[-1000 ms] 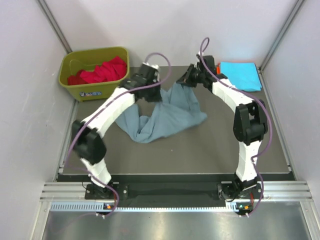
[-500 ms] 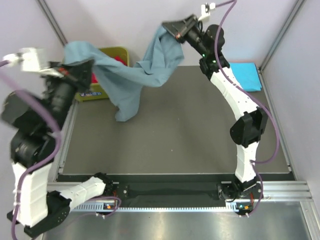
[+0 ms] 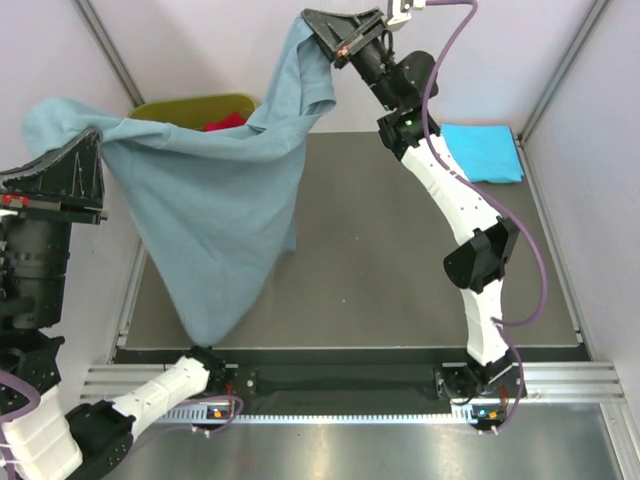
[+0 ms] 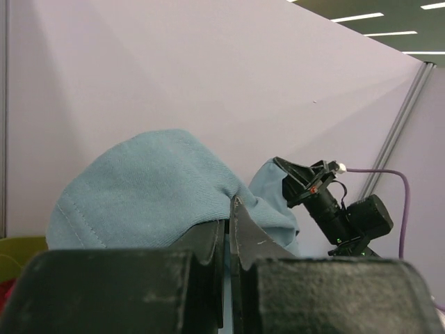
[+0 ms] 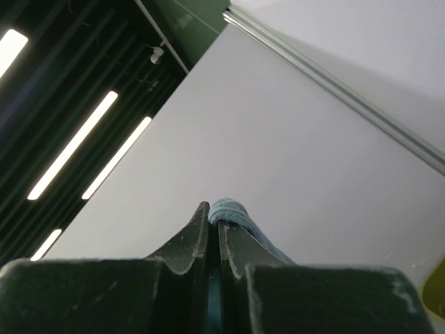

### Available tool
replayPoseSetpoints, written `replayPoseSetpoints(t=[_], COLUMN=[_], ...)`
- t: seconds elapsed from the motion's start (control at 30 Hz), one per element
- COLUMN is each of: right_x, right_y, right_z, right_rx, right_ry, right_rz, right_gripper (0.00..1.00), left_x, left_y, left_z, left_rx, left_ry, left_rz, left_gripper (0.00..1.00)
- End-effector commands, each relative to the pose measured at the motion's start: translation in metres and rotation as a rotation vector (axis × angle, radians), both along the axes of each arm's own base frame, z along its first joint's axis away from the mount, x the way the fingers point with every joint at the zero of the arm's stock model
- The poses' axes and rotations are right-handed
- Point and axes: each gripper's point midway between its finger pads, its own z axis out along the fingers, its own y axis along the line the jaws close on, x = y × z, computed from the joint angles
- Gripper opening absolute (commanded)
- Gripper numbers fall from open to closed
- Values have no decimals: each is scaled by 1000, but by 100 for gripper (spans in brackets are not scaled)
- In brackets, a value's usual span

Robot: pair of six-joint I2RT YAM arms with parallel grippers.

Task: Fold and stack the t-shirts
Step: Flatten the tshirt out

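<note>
Up high, the left tool [image 3: 97, 152] and right tool [image 3: 316, 22] are each clamping an upper edge of the grey-blue tee [image 3: 210, 210], which is hanging spread over the table [image 3: 400, 280].

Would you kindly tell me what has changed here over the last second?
Both arms swung up and apart, lifting the grey-blue t-shirt off the mat; it hangs between left gripper and right gripper, both shut on it. The cyan t-shirt, red t-shirt and bin stayed put.
</note>
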Motion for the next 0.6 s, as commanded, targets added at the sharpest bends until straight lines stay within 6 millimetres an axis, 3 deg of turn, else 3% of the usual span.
replayPoseSetpoints(t=[0.0,0.1,0.2,0.33,0.43,0.5,0.53,0.57], right_x=[-5,3,7,21,42,58,72,79], right_y=[-7,-12,-20,-44,-66,-78,-91,-97], right_z=[7,1,0,-2,-19,-46,-71,-87], right_rx=[32,34,23,4,-36,-89,-137,-169], right_ry=[-12,18,2,8,47,104,156,190], right_rz=[16,50,52,25,12,-8,-19,-21], right_gripper=[0,0,0,0,0,0,0,0], left_x=[4,14,20,34,58,75,82,97], left_y=[-7,-26,-35,-57,-84,-113,-124,-139], left_z=[9,3,10,8,-14,-43,-56,-86], left_rx=[2,29,42,66,95,130,141,153], left_ry=[-42,-29,-41,-33,39,100,128,199], left_rz=[-18,-79,-105,-171,-247,-342,-381,-419], left_gripper=[0,0,0,0,0,0,0,0])
